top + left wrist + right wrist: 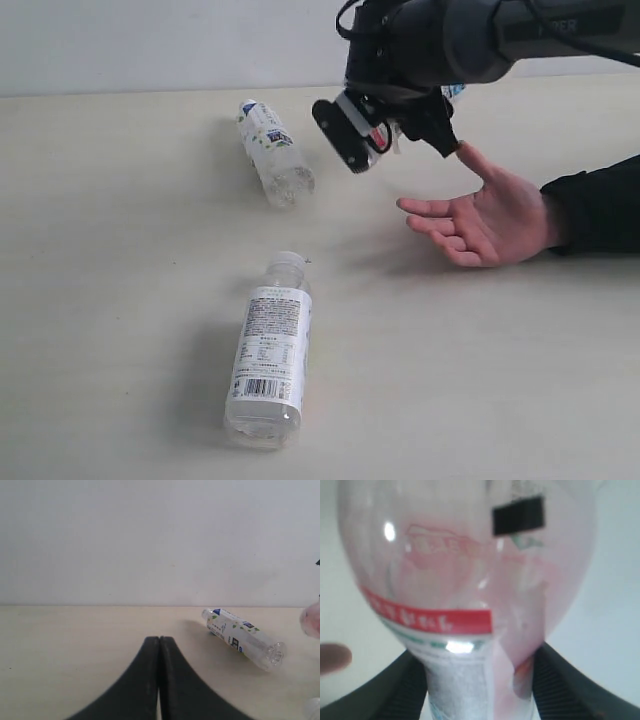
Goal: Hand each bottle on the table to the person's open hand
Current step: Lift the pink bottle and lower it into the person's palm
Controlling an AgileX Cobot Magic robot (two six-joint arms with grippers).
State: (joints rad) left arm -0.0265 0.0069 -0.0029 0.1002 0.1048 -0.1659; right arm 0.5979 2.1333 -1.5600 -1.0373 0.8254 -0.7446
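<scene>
Right claw is clamped on the pink bottle. Jaws are spread about the width of the bottle's body, pressing both its sides in the right wrist view. The claw hangs just above and behind the open hand. The hand is palm up, fingers spread toward the middle; cannot tell if it rests on the table or sits just over it. The bottle is not in the palm yet, and no contact with the hand shows.

Step, by my read: handover of the pink bottle, delivery phase. The next move likely calls for lowering toward the palm, then parting the jaws once the bottle is supported. Released too high, it could roll off the fingers.

Left claw has its fingers pressed together, holds nothing and sits high over the table.

Two bottles lie on their sides. The green-label bottle is on the far side, near the right claw but apart. The white-label bottle is on the near side, cap toward the far edge. No fourth bottle seen. Two pickups visibly left.
</scene>
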